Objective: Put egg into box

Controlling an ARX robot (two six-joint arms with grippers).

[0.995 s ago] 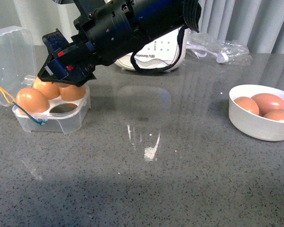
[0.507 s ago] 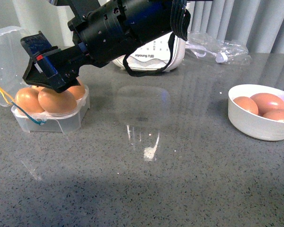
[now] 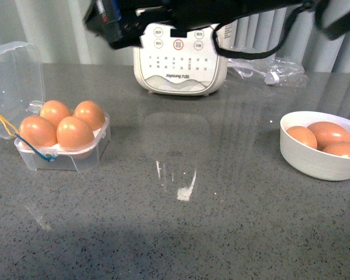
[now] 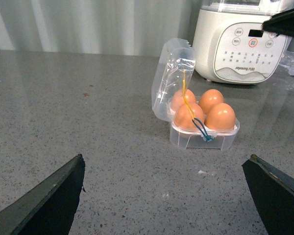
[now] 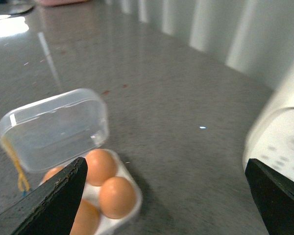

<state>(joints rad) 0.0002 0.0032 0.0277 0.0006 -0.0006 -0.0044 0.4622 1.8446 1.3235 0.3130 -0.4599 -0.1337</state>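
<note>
Now egg (image 3: 74, 133) sits in front cell of box (image 3: 76, 158), lid standing open. Left jaws and right jaws gape, empty; broad open desk (image 3: 192, 227) lies between box and bowl (image 3: 315, 164).

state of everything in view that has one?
Clear plastic four-cell egg box: hinged lid open, all four cells filled.
Orange-brown eggs in the box: seated in cells, nothing touching them.
Round white bowl: holds three brown eggs.
Left gripper: open, empty.
Right gripper: open, empty.
White countertop appliance: upright.
</note>
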